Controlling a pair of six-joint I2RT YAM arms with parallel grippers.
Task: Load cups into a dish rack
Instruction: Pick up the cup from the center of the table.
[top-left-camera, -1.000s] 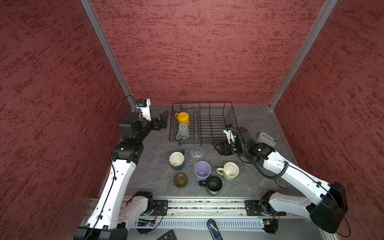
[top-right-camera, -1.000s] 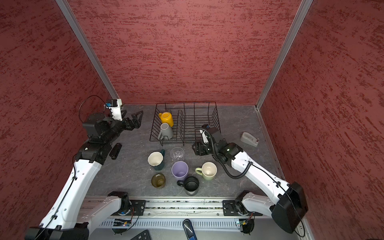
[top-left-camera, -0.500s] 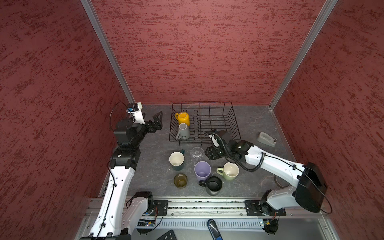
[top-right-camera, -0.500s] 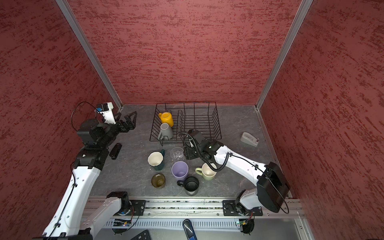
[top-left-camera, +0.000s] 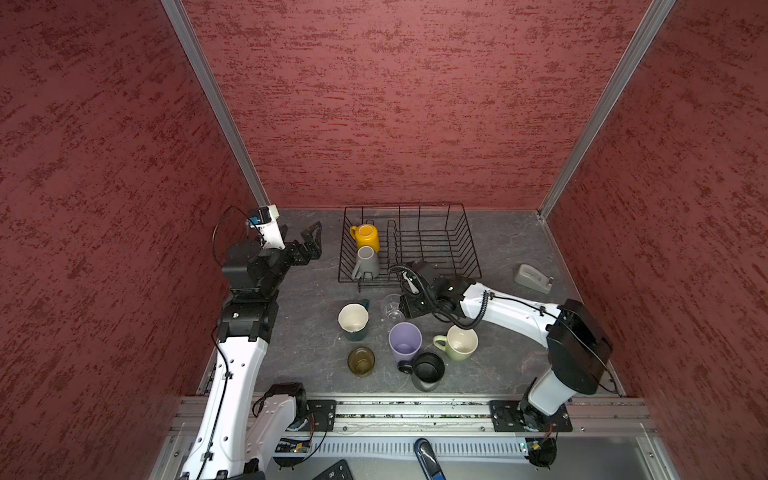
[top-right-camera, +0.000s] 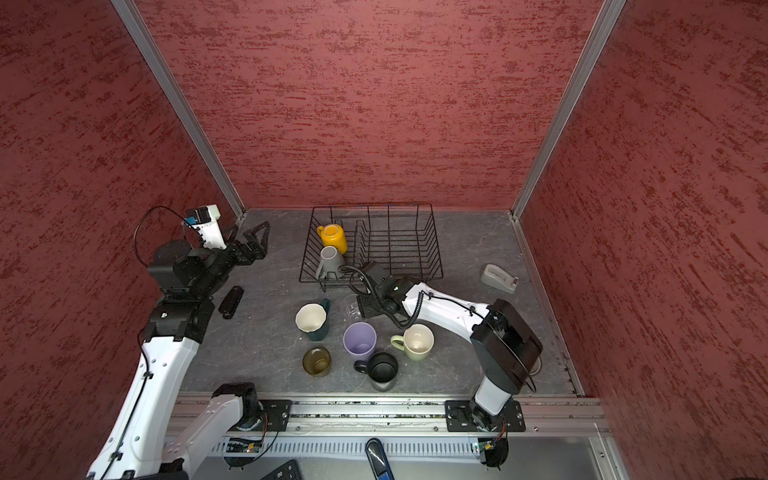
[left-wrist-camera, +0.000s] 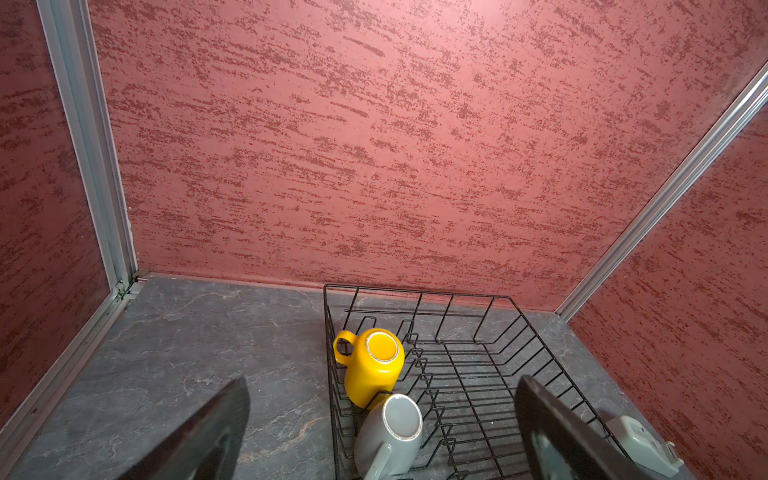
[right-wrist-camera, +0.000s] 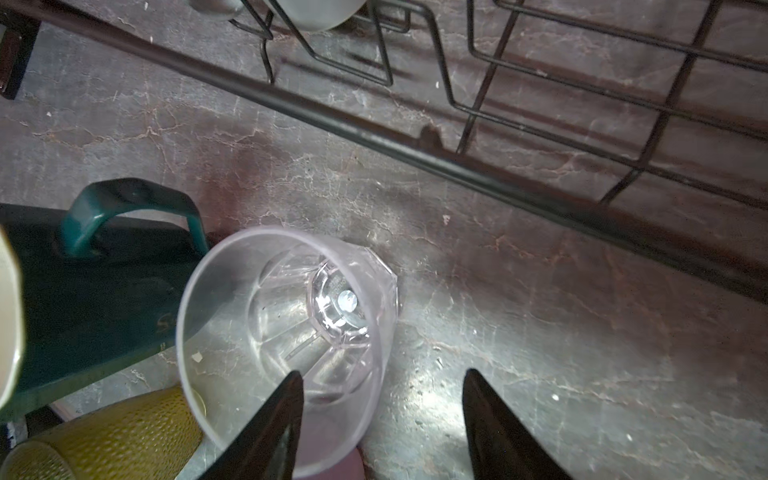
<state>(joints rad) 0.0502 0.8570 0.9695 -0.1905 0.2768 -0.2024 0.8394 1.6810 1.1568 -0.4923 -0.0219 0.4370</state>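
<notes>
The black wire dish rack (top-left-camera: 469, 249) (top-right-camera: 432, 249) stands at the back, with a yellow mug (top-left-camera: 365, 237) (left-wrist-camera: 374, 370) and a grey mug (top-left-camera: 368, 262) (left-wrist-camera: 390, 436) upside down in its left end. In front stand a clear glass (top-left-camera: 390, 306) (right-wrist-camera: 282, 332), teal mug (top-left-camera: 353, 322), lilac tumbler (top-left-camera: 405, 343), pale green mug (top-left-camera: 459, 343), black mug (top-left-camera: 428, 370) and amber glass (top-left-camera: 360, 360). My right gripper (top-left-camera: 401, 305) (right-wrist-camera: 383, 374) is open, one finger inside the clear glass, the other outside, off its wall. My left gripper (top-left-camera: 301, 232) (left-wrist-camera: 382, 382) hangs open and empty left of the rack.
A grey tape dispenser (top-left-camera: 532, 277) (top-right-camera: 498, 277) sits right of the rack. A small black object (top-right-camera: 231, 301) lies on the table under the left arm. Red walls close in three sides; a metal rail (top-left-camera: 395, 411) runs along the front.
My right arm swung left from the rack's front right corner to the clear glass, and its jaws narrowed. The left arm drew back from the rack to the left.
</notes>
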